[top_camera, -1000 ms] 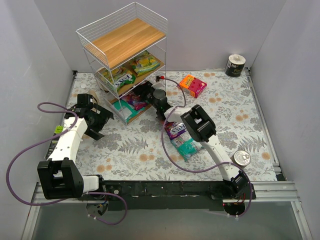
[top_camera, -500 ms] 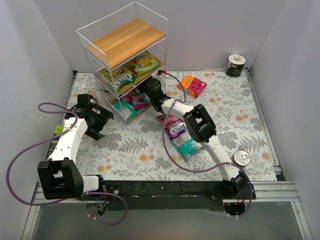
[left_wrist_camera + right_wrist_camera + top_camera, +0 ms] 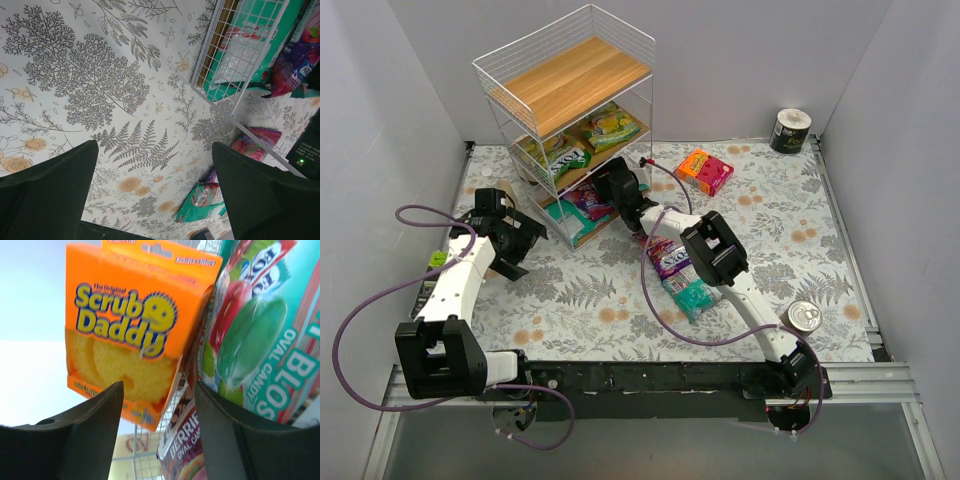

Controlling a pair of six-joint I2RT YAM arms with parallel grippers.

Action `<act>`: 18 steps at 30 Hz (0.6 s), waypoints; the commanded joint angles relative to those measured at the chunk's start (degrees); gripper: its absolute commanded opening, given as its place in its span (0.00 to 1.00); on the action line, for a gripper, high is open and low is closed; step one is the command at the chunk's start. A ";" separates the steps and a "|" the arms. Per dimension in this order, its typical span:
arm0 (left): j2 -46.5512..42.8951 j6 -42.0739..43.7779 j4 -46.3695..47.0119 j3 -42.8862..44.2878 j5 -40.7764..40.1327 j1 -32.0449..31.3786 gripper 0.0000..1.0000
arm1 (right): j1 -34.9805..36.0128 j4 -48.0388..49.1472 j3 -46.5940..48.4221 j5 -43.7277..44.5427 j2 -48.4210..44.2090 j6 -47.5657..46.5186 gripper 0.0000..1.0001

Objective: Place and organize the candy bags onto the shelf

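The shelf (image 3: 570,85) stands at the back left. Yellow-green candy bags (image 3: 610,125) lie on its middle tier. Teal (image 3: 565,215) and purple (image 3: 588,200) bags lie on the bottom tier. A purple bag (image 3: 670,258) and a teal bag (image 3: 695,295) lie on the table. My right gripper (image 3: 605,195) is open at the bottom tier. In the right wrist view it (image 3: 157,387) faces a teal bag (image 3: 260,340) and a berries bag (image 3: 187,450), gripping nothing. My left gripper (image 3: 520,238) is open and empty left of the shelf, over bare table (image 3: 154,150).
An orange Scrub Daddy pack (image 3: 132,325) is in front of the shelf wires. An orange-pink box (image 3: 706,170) lies right of the shelf. One can (image 3: 790,130) stands at the back right, another (image 3: 804,317) at the front right. The shelf's corner (image 3: 220,107) is near my left gripper.
My right gripper has moved slightly down at the shelf's bottom tier. The left arm has not moved.
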 commanded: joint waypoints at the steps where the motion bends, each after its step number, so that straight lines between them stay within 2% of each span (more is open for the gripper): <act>1: -0.81 0.61 -0.59 0.91 -1.08 -0.20 0.98 | -0.84 -1.05 -5.05 3.29 -3.25 -1.22 0.65; 3: -0.72 0.70 -0.50 0.91 -1.17 -0.11 0.98 | -0.93 -0.87 -4.89 3.55 -3.17 -1.75 0.60; 5: -0.64 0.70 -0.50 0.91 -1.17 -0.20 0.98 | -1.10 -0.96 -3.66 3.47 -1.94 -1.22 0.53; 6: -0.64 0.61 -0.59 0.91 -1.08 -0.11 0.98 | -1.10 0.43 -3.48 3.73 -1.41 -1.22 0.46; 9: -0.90 0.70 -0.68 1.00 -1.17 -0.20 0.98 | -1.37 1.93 -1.73 4.25 0.43 -0.96 0.38; 15: -1.16 0.61 -0.68 0.56 -1.08 -0.28 0.98 | -1.72 3.87 3.46 3.91 5.36 -0.87 0.28; 18: -0.99 0.61 -0.68 0.65 -1.08 -0.20 0.98 | -1.72 4.31 3.90 4.26 6.15 -1.31 0.27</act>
